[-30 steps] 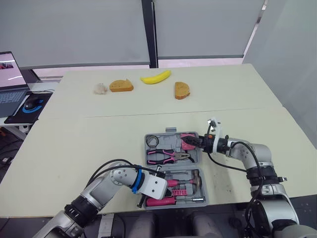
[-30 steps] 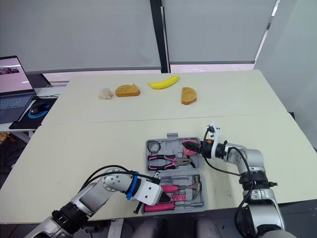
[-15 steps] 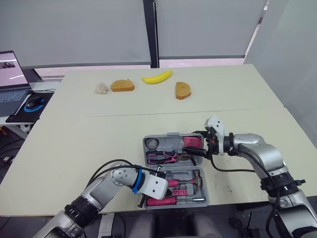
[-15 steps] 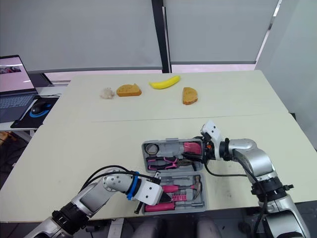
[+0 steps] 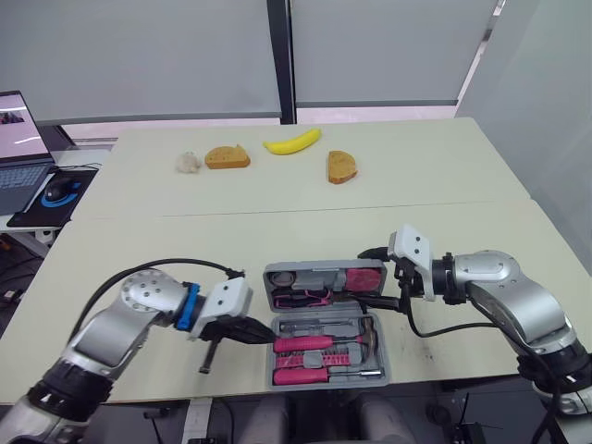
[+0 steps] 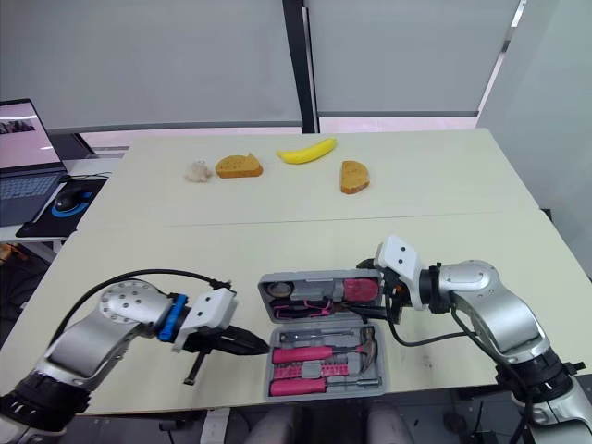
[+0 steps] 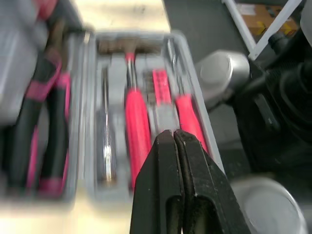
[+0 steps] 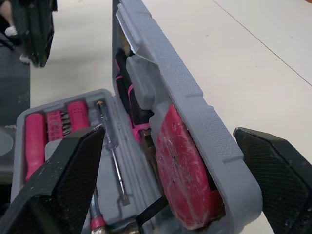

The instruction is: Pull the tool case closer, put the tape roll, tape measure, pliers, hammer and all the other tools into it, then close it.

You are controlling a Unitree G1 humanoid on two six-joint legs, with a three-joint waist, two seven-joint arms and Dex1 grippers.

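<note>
The tool case (image 5: 324, 324) sits at the near edge of the desk (image 5: 139, 250), about in the middle. It is half open. Its lid (image 5: 324, 276) stands tipped up from the far side of the bottom tray (image 5: 326, 375).

My right gripper (image 8: 168, 131) is at the right end of the lid. Its two fingers (image 8: 53, 185) are spread wide, one on each side of that end. I cannot tell if they touch the lid.

My left gripper (image 7: 173, 136) is just beside the left side of the tray, low over the desk. Its fingers are pressed tight together and hold nothing. They point at the tray.

Inside the lid I see the pink tape measure (image 8: 183, 165) at the right end. The pliers (image 5: 301, 298) with pink and black handles are next to it. A small tape roll (image 6: 273, 288) sits at the left end.

In the tray lie tools with pink handles (image 7: 138, 131). The hammer (image 5: 363, 335) is at the right end. A thin metal screwdriver (image 7: 106, 161) lies beside the handles.

Along the far side of the desk there is a banana (image 5: 292, 143). One slice of bread (image 5: 227, 159) is to its left and another slice of bread (image 5: 341, 168) is to its right. A small white lump (image 5: 189, 164) lies by the left slice.

A laptop (image 5: 18, 148) and a mouse (image 5: 57, 191) are on another table past the left edge.
</note>
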